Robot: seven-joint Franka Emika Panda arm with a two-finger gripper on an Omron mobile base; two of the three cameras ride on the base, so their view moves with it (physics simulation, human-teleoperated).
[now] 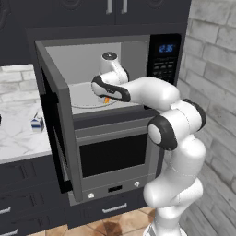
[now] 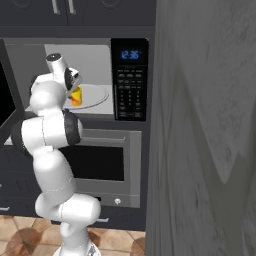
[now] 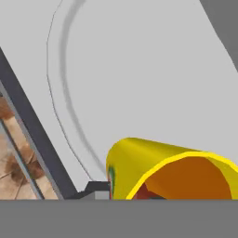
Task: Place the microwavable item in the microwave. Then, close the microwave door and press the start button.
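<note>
The microwavable item (image 1: 107,99) (image 2: 76,96) is a small yellow cup with a red-orange mark, inside the microwave (image 1: 163,57) (image 2: 130,80) over its round turntable (image 1: 83,97) (image 2: 97,95). My gripper (image 2: 73,90) reaches into the cavity and is shut on the cup. In the hand view the cup (image 3: 162,169) lies close up at the bottom, tilted, beside one dark fingertip (image 3: 95,188); the other tip is inside its mouth. The microwave door (image 1: 57,133) stands swung wide open to the left, its window edge-on.
A grey oven (image 1: 110,156) (image 2: 100,165) sits right below the microwave. On the marble counter (image 1: 18,138) at the left stands a small white-and-blue carton (image 1: 38,123). A brick wall (image 1: 216,69) closes the right side, and a tall grey panel (image 2: 200,125) stands near the right camera.
</note>
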